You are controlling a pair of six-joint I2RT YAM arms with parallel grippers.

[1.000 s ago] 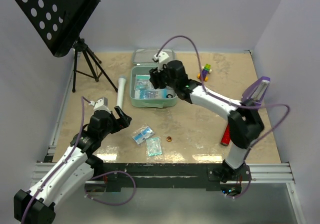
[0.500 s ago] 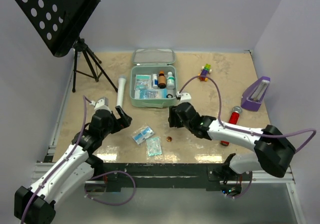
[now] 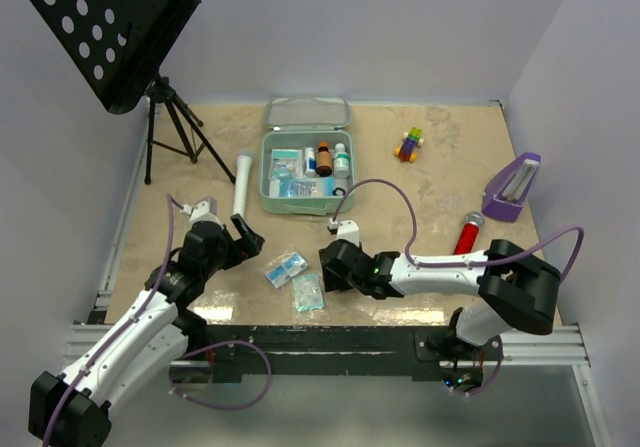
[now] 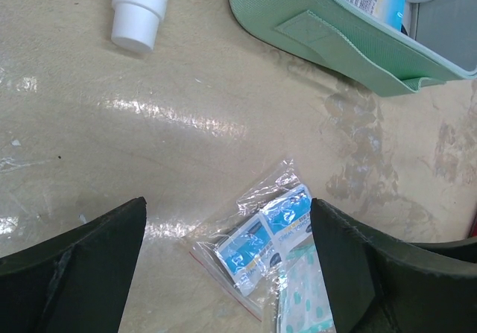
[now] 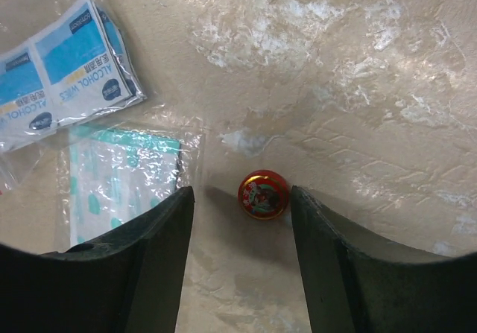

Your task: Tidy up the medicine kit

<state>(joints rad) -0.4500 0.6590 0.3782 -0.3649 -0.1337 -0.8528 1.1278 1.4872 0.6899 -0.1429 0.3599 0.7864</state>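
The medicine kit [image 3: 268, 199] lies open on the surface, midway along the far edge, with its lid [image 3: 307, 113] folded flat toward that edge. Inside stand a brown bottle [image 3: 323, 157] and a white bottle [image 3: 341, 159], with blue-and-white packets [image 3: 290, 182] beside them.

My left gripper [image 3: 246, 233] hovers near the kit's near-left corner, a little toward the near edge, its jaws spread wide and holding nothing. In my left wrist view that green corner sits at the upper right, well apart from my fingers [image 4: 74, 266]. A clear packet of alcohol wipes [image 4: 268, 229] lies between them, and a teal-dotted packet [image 4: 302, 299] is just beside it. A white tube [image 4: 140, 9] lies to the left of the kit.

My right gripper [image 3: 328, 265] is low over the surface between the kit and the near edge, so the kit lies beyond it. Its jaws stand apart on either side of a small red round tin [image 5: 262, 194]. There is a clear gap on the tin's left side, and I cannot tell whether the right finger touches it. The two packets lie just left of that gripper.
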